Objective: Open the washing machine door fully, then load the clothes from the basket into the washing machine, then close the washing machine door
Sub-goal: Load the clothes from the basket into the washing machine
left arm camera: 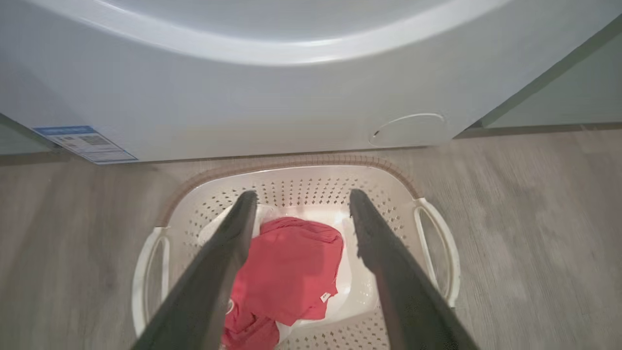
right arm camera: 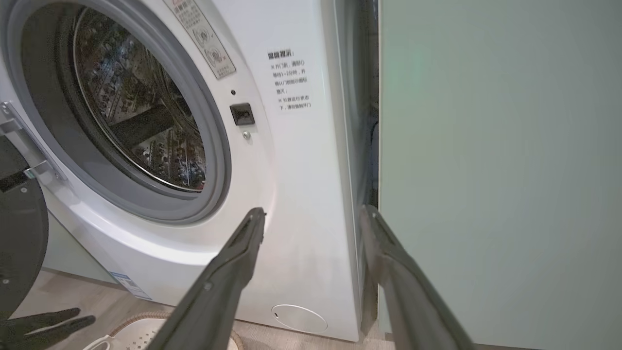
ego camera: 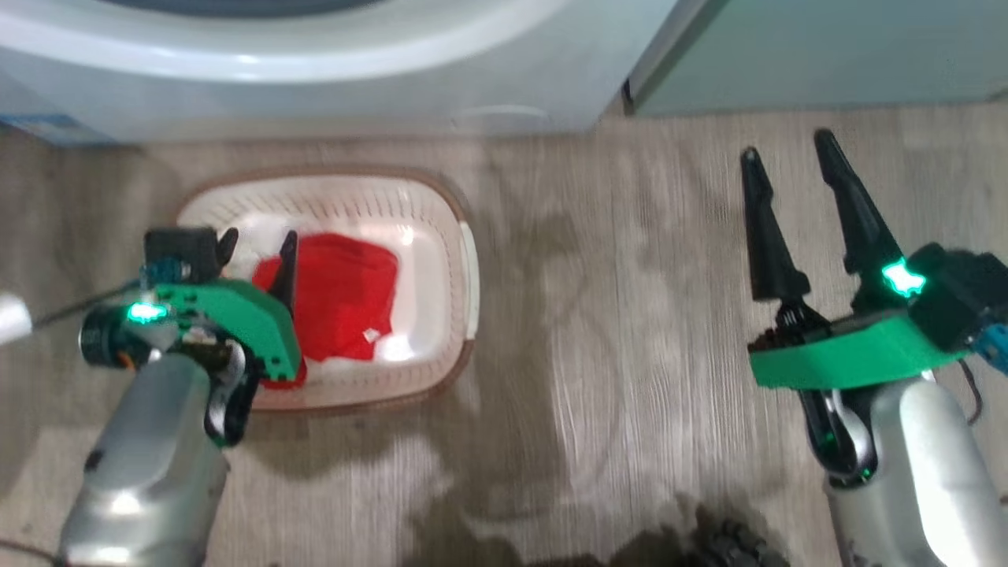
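Note:
The cream basket (ego camera: pixel 441 205) sits on the floor in front of the washing machine (ego camera: pixel 331 87), with the red clothes (ego camera: pixel 342 303) bunched inside. My left gripper (ego camera: pixel 258 240) hangs open over the basket's left part, nothing between its fingers. The left wrist view looks down past the open left gripper (left arm camera: pixel 302 194) at the clothes (left arm camera: pixel 291 272) and the basket (left arm camera: pixel 291 163). My right gripper (ego camera: pixel 786 148) stands open and empty over bare floor at the right. In the right wrist view the right gripper (right arm camera: pixel 312 211) points at the washing machine (right arm camera: pixel 296 194). Its drum (right arm camera: pixel 141 116) is uncovered, and the door (right arm camera: pixel 19 253) is swung out at the left edge.
A pale green cabinet (right arm camera: pixel 500 170) stands close against the machine's right side, also seen at the back right as the cabinet (ego camera: pixel 827 55). The round filter cap (left arm camera: pixel 408 129) and a blue sticker (left arm camera: pixel 85 143) mark the machine's lower front. Wood-look floor (ego camera: pixel 614 315) lies between basket and right arm.

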Controlling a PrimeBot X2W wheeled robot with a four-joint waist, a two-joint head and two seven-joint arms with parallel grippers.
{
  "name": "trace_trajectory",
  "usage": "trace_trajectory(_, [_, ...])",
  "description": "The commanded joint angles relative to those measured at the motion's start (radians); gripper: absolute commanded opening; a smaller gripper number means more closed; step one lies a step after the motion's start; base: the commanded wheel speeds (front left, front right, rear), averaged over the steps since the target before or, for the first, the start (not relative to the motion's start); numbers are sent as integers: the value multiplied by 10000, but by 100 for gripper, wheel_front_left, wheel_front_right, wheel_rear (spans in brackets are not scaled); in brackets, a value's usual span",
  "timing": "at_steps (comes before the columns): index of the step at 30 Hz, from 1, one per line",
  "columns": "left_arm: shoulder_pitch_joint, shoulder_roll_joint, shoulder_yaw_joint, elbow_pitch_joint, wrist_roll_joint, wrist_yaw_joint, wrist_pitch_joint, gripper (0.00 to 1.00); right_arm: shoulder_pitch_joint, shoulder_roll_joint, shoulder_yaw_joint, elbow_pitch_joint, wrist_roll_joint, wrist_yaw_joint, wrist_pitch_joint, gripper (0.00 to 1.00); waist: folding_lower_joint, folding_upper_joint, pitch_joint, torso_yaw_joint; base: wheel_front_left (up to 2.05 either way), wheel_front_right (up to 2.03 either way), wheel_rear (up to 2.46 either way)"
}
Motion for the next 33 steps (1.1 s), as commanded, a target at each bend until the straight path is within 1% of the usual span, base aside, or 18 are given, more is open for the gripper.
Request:
trace_trajectory(1, [-541, 186, 220, 310, -58, -124, 152, 100, -303, -22, 359, -400, 5, 0, -142, 100, -3, 0, 1188, -485, 0, 0, 0])
trace_trajectory(6, [-1767, 130, 167, 2150, -313, -632, 576, 100, -828, -22, 686, -439, 159, 0, -415, 100, -3, 0, 2376, -982, 0, 0, 0])
trace_trajectory(15, [-3504, 379, 279, 4806, -710, -1194, 835, 100, -1437, -22, 1249, -362, 530, 0, -786, 100, -3, 0, 4100, -1718, 0, 0, 0])
trace_trajectory(23, [-4333, 722, 428, 5889, -903, -1284, 737, 100, -1697, -22, 1487, -406, 692, 0, -852, 100, -3, 0, 4888, -1973, 0, 0, 0])
trace_trajectory(29, [-4938, 1035, 548, 6735, -1021, -1064, 975, 100, -1835, -22, 1659, -563, 857, 0, -857, 100, -3, 0, 5386, -2116, 0, 0, 0])
trace_trajectory(33, [-5160, 1187, 593, 7128, -1106, -1004, 1126, 100, -1866, -22, 1743, -635, 929, 0, -858, 100, -3, 0, 5593, -2227, 0, 0, 0])
